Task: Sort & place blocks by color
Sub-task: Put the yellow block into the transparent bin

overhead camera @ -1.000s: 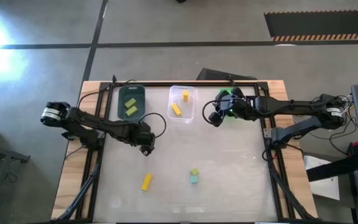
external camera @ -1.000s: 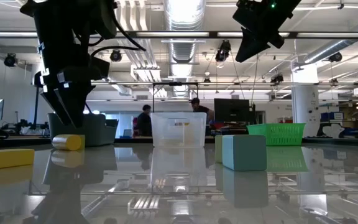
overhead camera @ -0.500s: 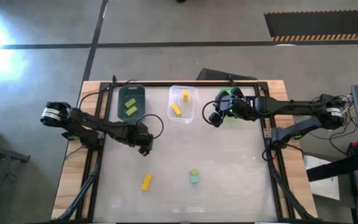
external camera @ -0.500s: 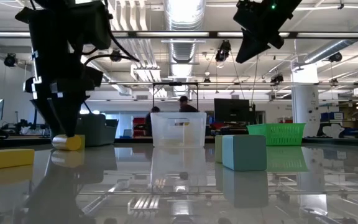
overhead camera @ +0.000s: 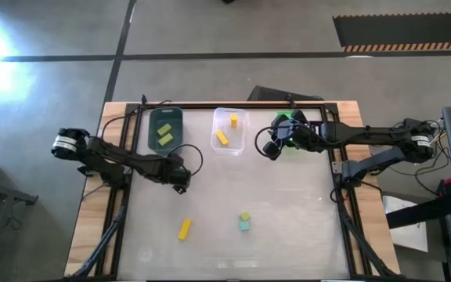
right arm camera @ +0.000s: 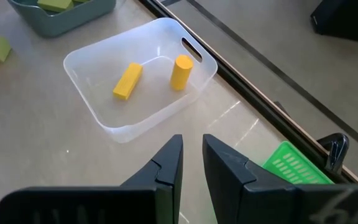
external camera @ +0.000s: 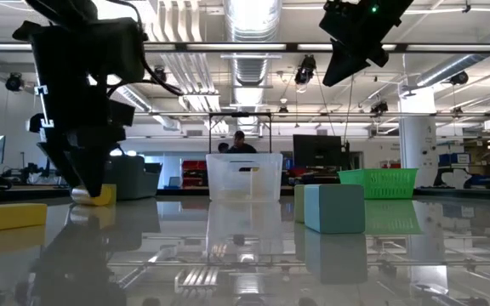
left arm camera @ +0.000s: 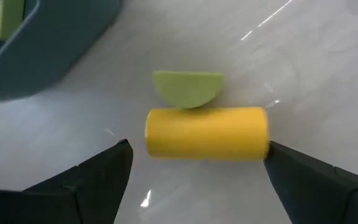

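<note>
**Left gripper lowered over a yellow cylinder; right arm waiting by the bins**

Since the earlier high view, the left gripper [overhead camera: 180, 178] has drawn slightly back toward the frame's left, and in the low view its dark body has dropped until it hides most of the yellow cylinder [left arm camera: 207, 132] that showed clearly a second ago. Its fingers [left arm camera: 86, 180] stand wide apart, one on each side of the cylinder, touching nothing in the left wrist view. A pale green half-round block [left arm camera: 187, 88] lies just beside the cylinder, on its far side from the fingers.

Right gripper [overhead camera: 270, 148] — held high at upper centre-right of the high view, between the clear bin [overhead camera: 243, 141] and the bright green bin [overhead camera: 282, 120] — has its fingers [right arm camera: 166, 163] close together, a narrow gap between them, and nothing in it.

Contents of the bins, high view:
- dark teal bin [overhead camera: 152, 135], upper left of the table: two yellow-green blocks [overhead camera: 164, 135];
- clear bin: a yellow bar [overhead camera: 222, 138] and a short yellow cylinder [overhead camera: 234, 120].

Loose on the table [overhead camera: 304, 211], lower centre: a yellow bar [overhead camera: 184, 229] and, well apart to its right, a yellow-green cube [overhead camera: 244, 216] touching a teal-mint cube [overhead camera: 244, 225]. People show small in the room behind, in the low view.
</note>
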Robot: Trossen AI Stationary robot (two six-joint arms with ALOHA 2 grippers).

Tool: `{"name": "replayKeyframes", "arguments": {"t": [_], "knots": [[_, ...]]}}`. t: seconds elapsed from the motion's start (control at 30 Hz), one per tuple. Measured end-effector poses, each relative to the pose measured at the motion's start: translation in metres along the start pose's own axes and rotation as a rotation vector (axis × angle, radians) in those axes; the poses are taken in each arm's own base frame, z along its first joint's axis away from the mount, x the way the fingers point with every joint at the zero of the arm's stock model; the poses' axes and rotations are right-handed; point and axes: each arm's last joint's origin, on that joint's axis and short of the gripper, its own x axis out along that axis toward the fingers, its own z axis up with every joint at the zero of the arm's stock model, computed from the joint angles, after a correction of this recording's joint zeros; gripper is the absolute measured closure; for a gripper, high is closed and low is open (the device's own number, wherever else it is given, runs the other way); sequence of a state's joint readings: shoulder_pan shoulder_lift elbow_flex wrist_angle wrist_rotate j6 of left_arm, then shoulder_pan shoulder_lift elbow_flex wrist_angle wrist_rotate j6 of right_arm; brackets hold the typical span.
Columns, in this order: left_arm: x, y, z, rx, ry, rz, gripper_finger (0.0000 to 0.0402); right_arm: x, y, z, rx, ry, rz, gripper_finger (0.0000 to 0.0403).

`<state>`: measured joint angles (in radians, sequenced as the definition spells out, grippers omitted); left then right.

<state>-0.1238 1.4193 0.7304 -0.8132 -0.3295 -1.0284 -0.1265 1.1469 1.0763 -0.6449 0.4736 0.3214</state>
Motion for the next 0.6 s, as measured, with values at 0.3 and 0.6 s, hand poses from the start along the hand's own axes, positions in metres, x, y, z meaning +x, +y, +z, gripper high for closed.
{"name": "replayKeyframes", "arguments": {"t": [0.3,0.6], "knots": [[0.010,0.000,-0.003,-0.032,-0.047,-0.035,0.0061,0.000,0.000,0.000,0.000,0.000,0.000,0.0349],[0.018,0.001,-0.006,-0.047,-0.084,-0.047,0.0079,0.000,0.000,0.000,0.001,-0.001,0.000,0.0349]]}}
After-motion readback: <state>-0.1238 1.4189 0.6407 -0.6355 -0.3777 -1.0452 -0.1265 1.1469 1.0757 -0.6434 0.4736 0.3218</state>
